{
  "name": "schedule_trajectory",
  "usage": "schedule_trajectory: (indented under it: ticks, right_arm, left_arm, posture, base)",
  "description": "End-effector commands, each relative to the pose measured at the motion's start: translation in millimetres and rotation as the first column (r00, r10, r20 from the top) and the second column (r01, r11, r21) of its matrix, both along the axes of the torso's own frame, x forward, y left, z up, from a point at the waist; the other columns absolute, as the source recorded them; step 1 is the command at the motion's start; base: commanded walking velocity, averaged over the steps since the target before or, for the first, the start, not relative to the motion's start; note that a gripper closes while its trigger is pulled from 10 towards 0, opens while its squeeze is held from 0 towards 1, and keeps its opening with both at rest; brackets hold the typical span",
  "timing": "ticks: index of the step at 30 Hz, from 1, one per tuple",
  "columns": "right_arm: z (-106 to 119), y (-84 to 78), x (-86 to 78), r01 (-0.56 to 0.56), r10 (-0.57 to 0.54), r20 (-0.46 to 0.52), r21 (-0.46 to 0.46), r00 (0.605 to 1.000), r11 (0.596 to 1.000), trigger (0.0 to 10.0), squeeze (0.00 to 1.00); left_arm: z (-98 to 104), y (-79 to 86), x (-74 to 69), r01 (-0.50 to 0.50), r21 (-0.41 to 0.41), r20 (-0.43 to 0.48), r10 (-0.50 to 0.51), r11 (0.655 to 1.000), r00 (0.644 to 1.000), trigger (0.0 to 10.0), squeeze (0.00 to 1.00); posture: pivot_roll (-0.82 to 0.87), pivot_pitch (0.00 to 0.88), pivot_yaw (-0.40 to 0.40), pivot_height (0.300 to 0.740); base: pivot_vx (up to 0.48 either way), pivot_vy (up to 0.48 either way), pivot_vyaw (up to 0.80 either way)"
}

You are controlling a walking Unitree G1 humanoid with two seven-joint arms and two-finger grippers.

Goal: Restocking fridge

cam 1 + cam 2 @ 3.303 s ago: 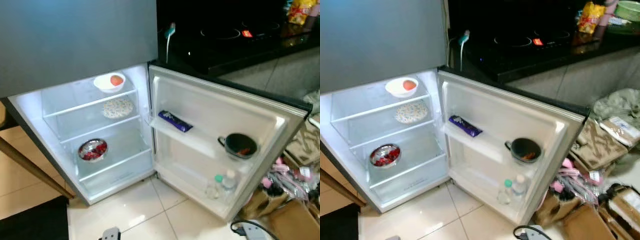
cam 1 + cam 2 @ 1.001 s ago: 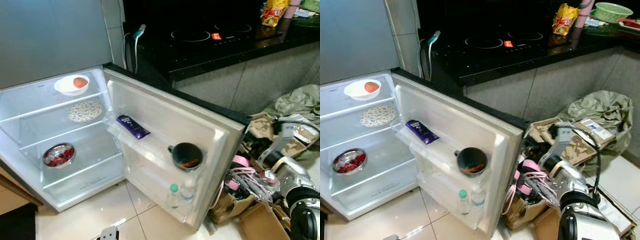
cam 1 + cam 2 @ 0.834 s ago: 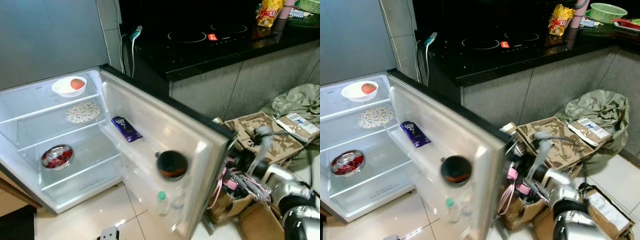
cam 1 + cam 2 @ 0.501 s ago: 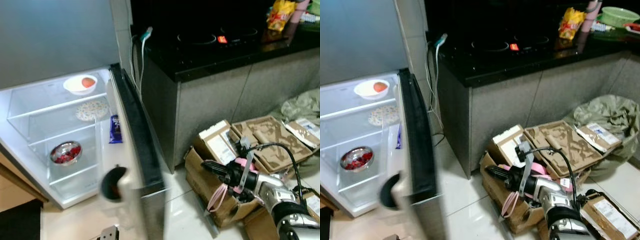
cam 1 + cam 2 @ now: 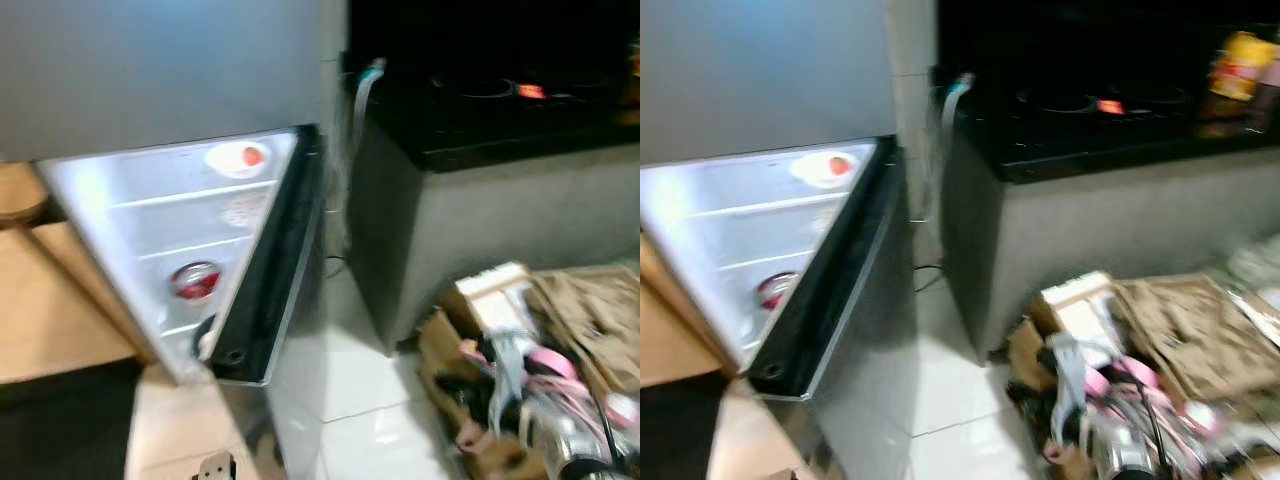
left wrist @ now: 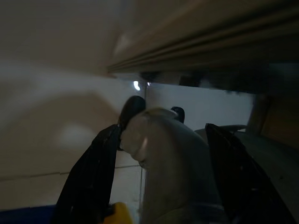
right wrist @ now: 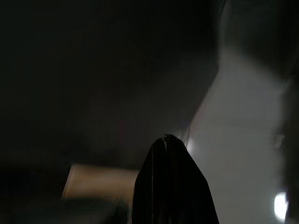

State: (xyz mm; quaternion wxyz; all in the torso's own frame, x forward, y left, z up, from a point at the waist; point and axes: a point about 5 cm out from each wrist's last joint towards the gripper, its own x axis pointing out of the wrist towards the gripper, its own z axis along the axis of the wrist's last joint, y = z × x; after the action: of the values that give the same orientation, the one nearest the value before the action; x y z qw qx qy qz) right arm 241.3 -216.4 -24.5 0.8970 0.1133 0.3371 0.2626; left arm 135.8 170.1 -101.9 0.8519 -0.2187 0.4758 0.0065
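Observation:
The fridge (image 5: pixel 150 70) stands at the left, its lower door (image 5: pixel 268 262) swung partly closed so that I see its black edge. Through the lit gap I see a white bowl with an orange fruit (image 5: pixel 240 158) on the top shelf and a steel bowl of red food (image 5: pixel 196 281) lower down. My right arm (image 5: pixel 1087 415) is low at the right, blurred, clear of the door. Its gripper (image 7: pixel 164 138) is shut and empty. In the dark left wrist view my left gripper (image 6: pixel 161 140) is open before a pale rounded object (image 6: pixel 163 158).
A dark counter with a cooktop (image 5: pixel 1080 110) stands right of the fridge, with a cable (image 5: pixel 360 90) hanging at its corner. Cardboard boxes (image 5: pixel 1160 320) and pink cords (image 5: pixel 545 365) crowd the floor at the right. White tiles (image 5: pixel 950 390) lie before the door. A wooden edge (image 5: pixel 60 290) is at the left.
The fridge door has swung from wide open to about half open. My right arm reached toward the door and has dropped back low. The camera has shifted, and the picture is blurred.

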Motion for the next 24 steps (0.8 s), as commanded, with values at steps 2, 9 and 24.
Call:
schedule_trajectory:
  ticks: [2,9,24]
  right_arm:
    - [-7,1.6,-6.7,0.008,-0.009,-0.038,-0.019,0.999,1.0,10.0,0.0]
    - [-29,2.6,-36.8,0.055,-0.059,-0.154,-0.032,0.986,0.998,10.0,0.0]
    - [-53,0.1,-78.0,0.149,-0.166,-0.304,-0.078,0.938,0.986,10.0,0.0]
  left_arm:
    - [-2,-4.3,-5.8,0.004,-0.013,-0.023,-0.005,1.0,1.0,10.0,0.0]
    - [-2,-4.2,-5.2,0.01,-0.013,-0.022,-0.01,1.0,1.0,10.0,0.0]
    - [-2,-4.4,-4.2,0.025,-0.012,-0.02,-0.025,1.0,0.999,10.0,0.0]
  posture:
    - [-0.13,0.0,0.005,0.74]
    - [-0.12,0.0,0.008,0.74]
    - [-0.13,0.0,0.012,0.74]
  base:
    - [0.0,0.0,0.74]
    - [0.0,0.0,0.74]
    - [0.0,0.0,0.74]
